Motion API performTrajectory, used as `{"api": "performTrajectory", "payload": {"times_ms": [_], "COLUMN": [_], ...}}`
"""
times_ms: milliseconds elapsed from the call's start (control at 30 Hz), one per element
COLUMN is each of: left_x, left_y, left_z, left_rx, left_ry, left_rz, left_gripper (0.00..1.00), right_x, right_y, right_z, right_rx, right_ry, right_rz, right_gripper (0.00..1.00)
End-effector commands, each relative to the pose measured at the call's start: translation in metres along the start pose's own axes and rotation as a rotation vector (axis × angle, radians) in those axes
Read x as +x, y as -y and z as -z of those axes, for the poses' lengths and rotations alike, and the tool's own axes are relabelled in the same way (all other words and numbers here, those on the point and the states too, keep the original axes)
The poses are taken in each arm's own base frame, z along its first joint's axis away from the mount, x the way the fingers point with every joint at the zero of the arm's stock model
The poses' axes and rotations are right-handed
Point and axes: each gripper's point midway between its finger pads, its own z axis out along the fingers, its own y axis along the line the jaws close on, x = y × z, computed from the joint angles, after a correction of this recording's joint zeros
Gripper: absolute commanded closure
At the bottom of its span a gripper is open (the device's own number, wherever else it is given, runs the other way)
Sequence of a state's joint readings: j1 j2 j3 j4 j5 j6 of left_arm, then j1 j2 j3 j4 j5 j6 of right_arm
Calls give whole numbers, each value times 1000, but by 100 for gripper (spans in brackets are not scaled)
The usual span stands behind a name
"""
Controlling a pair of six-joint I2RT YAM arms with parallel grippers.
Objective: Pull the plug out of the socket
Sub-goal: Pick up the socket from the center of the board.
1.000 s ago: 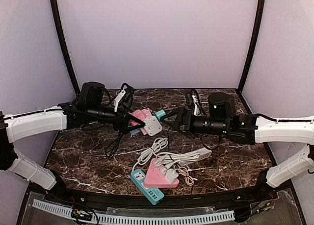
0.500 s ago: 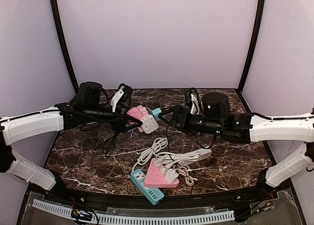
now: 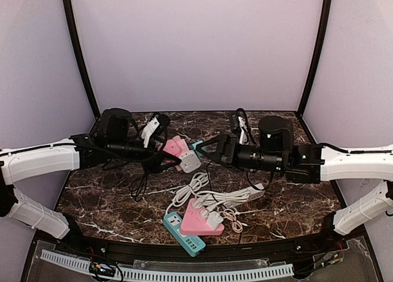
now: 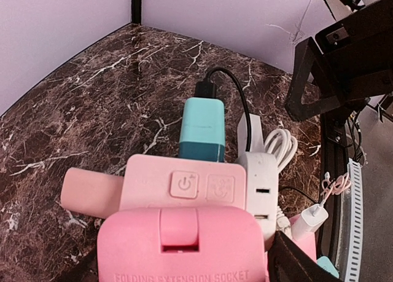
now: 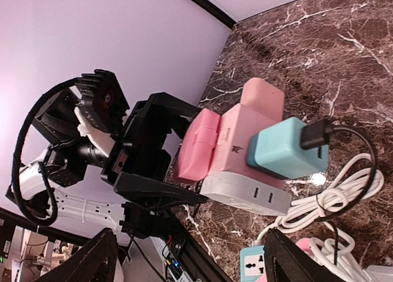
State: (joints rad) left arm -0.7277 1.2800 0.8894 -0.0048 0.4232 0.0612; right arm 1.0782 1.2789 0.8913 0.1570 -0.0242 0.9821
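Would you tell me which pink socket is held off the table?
The far pink socket, in the left pincer, teal plug attached; the near pink socket lies on the table.

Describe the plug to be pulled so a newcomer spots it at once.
Above the middle of the table, the left gripper holds a pink socket. The plug is the small teal block on its face, the only teal thing with a black cable leaving it.

Teal block plug, black cable at its outer end, sits fully seated in the pink folding extension socket, both raised above the rear centre of the marble table.
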Motion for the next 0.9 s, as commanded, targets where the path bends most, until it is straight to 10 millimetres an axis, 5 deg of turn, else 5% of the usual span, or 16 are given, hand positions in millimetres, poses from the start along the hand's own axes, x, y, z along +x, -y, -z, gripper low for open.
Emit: {"api": "performTrajectory", "payload": {"times_ms": [0,500,867], "left_x": [-29,-28,-31], "left_y": [13,36,51], "left_z": [13,15,17], "left_rx": [-20,-11,12], "left_ry": [89,112,137], "left_rz": [-108,-167,-187], "left_gripper": [62,62,63], "right_x": [14,15,5], "right_y": [-6,35,22], "right_z": [-2,-14,-30], "right_rx": [-42,88,36], "right_ry": [-27,10,0], "right_rz": [-18,-85,-64], "right_gripper": [20,11,10]}}
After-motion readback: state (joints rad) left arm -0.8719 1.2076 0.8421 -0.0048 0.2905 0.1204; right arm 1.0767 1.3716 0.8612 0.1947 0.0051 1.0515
